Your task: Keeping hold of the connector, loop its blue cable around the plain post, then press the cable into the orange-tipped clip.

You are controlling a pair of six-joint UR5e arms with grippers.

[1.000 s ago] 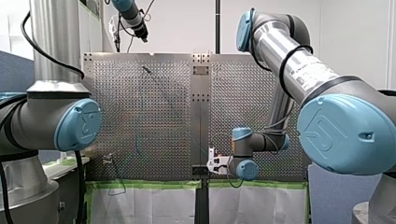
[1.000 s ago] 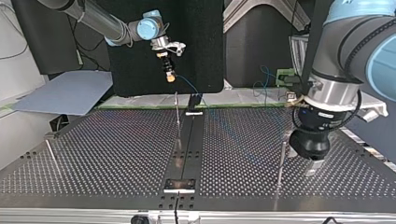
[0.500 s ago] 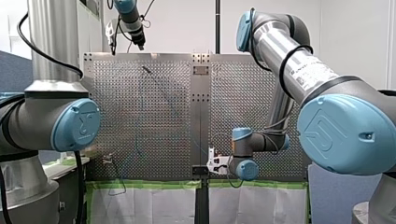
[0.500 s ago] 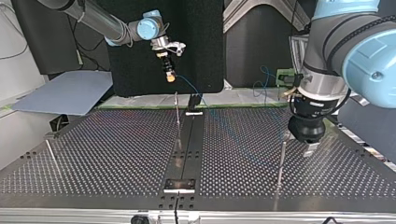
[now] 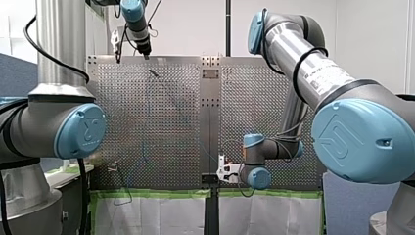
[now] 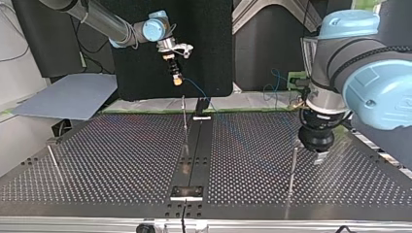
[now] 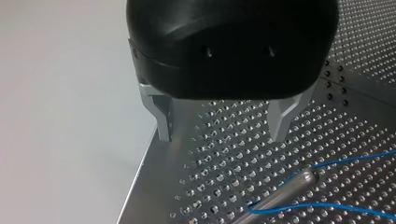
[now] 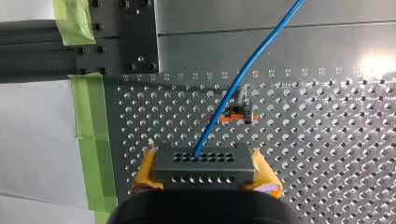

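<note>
My right gripper is shut on the grey connector, its yellow pads on both sides. The blue cable leaves the connector and passes right beside the orange-tipped clip on the plate below. In the top view my right gripper hangs above the table's far edge, the cable trailing down from it. My left gripper is open with nothing between its metal fingers. Just ahead of it the cable loops around the plain post. The same post stands beside my left gripper.
The perforated table has a dark centre strip. Two more thin posts rise from it, one near the middle and one at the top view's left. Green tape lines the table's edge near my right gripper.
My left arm has moved closer to the plain post, shifting leftward and farther away in the top view. My right arm and the connector have stayed where they were.
</note>
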